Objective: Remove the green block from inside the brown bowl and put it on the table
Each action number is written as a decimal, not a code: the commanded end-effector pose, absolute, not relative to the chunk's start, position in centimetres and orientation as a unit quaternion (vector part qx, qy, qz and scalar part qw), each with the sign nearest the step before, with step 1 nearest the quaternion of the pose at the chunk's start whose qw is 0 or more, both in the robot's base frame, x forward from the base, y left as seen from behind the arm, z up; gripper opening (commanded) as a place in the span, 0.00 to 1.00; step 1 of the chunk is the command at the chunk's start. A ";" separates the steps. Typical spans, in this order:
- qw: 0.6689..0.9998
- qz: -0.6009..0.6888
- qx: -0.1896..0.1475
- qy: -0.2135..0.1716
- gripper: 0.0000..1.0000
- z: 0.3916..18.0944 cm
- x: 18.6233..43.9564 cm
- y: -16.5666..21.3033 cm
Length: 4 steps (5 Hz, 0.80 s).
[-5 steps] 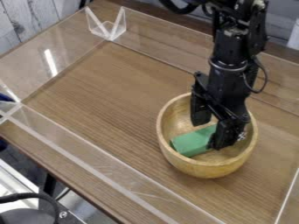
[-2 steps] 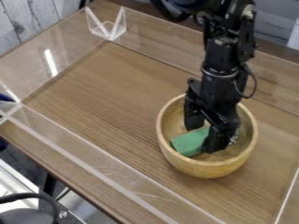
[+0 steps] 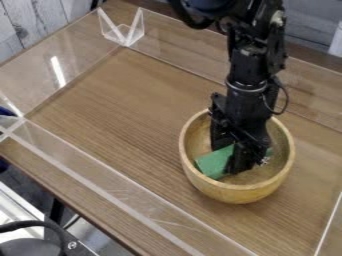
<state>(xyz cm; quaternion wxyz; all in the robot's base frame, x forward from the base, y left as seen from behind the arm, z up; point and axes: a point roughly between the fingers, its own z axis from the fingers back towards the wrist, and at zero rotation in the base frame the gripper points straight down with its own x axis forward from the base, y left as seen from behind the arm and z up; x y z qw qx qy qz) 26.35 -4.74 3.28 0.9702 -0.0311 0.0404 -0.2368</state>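
The brown bowl [image 3: 271, 181] sits on the table [image 3: 120, 110] at the right. Inside it lies the green block [image 3: 217, 162], its left end showing and its right end covered by the fingers. My black gripper [image 3: 243, 160] points straight down into the bowl, low against the bottom. Its fingers stand close together on the block's right end, so it looks shut on the block. The block still rests in the bowl.
Low clear acrylic walls [image 3: 80, 170] border the tabletop, with a clear corner bracket [image 3: 123, 28] at the far left. Bare wood-grain surface spreads left of the bowl. A black cable and base parts [image 3: 27, 240] show off the table's near-left edge.
The gripper has sunk slightly deeper into the bowl and shifted a little left. Its fingers have drawn together onto the green block. The bowl has stayed in place.
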 end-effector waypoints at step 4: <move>0.972 -0.233 -0.041 0.009 0.00 4.6 26.4 -3.7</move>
